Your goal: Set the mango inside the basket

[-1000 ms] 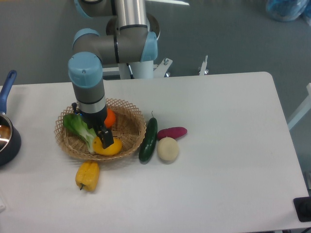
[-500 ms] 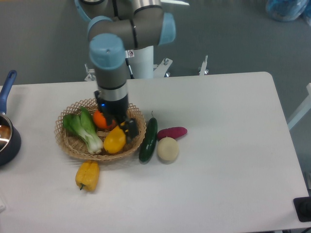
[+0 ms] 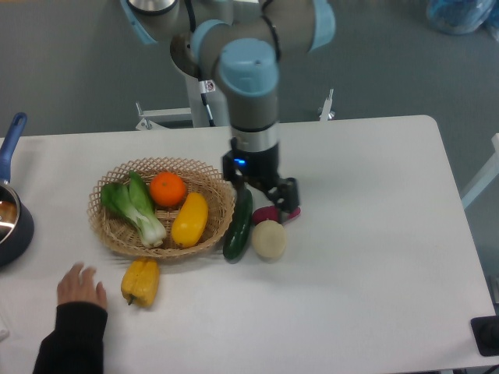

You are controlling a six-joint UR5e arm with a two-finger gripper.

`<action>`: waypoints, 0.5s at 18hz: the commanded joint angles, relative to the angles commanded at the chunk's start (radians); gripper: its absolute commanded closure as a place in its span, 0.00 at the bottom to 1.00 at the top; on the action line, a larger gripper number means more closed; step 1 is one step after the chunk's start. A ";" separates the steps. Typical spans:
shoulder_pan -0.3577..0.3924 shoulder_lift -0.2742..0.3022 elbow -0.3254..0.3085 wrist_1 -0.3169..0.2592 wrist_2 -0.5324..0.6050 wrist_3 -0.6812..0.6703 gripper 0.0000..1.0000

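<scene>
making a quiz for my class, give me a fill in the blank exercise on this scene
1. The mango lies inside the ____, beside the orange.
2. The yellow bell pepper lies on the ____, outside the basket.
3. The pincer hangs to the ____ of the basket in the picture, holding nothing.
4. A person's ____ reaches in near the pepper.

Missing words: basket; table; right; hand

Orange [image 3: 168,188] and bok choy [image 3: 136,204] together; cucumber [image 3: 238,224], cream ball [image 3: 269,239], yellow pepper [image 3: 141,282], pot [image 3: 11,212] on table [image 3: 374,257].
</scene>
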 joint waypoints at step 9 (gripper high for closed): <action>0.137 -0.052 0.017 0.000 -0.002 0.171 0.00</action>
